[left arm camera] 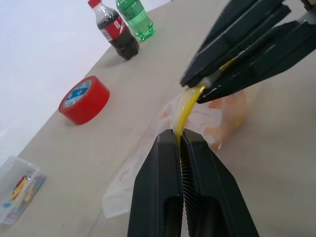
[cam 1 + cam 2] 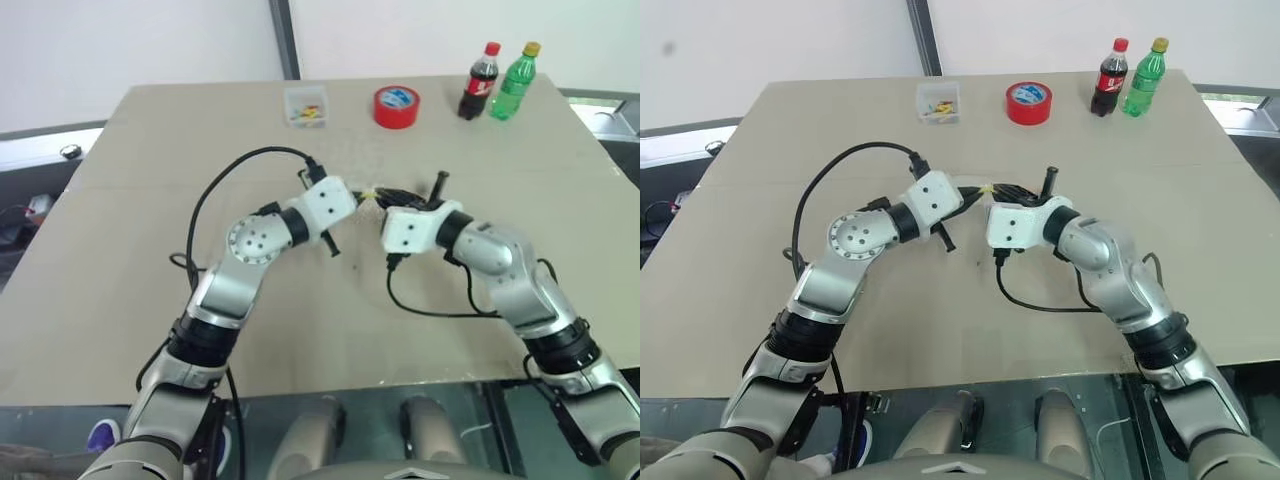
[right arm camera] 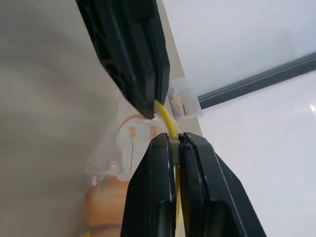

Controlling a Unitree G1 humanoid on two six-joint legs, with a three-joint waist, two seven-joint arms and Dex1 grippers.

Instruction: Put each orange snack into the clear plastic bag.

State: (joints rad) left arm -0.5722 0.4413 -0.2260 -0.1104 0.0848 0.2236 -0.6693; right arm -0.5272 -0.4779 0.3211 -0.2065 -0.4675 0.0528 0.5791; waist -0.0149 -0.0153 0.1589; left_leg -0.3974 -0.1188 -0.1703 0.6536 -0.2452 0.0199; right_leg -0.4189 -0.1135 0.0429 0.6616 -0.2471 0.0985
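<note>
the clear plastic bag [image 1: 197, 116] was held above the middle of the table [image 2: 120, 300], its yellow strip [image 1: 183, 112] stretched as the long axis between the left gripper [image 1: 180, 139] and the right gripper [image 3: 174, 140], both pressed together on it and equally near. one bag and one orange snack [image 3: 106, 200] inside it could be counted, the second snack not being made out.

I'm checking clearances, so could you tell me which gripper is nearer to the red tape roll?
Right, narrowly. The right gripper sits almost straight in front of the red tape roll; the left gripper, alongside it, lies slightly further to the left.
</note>
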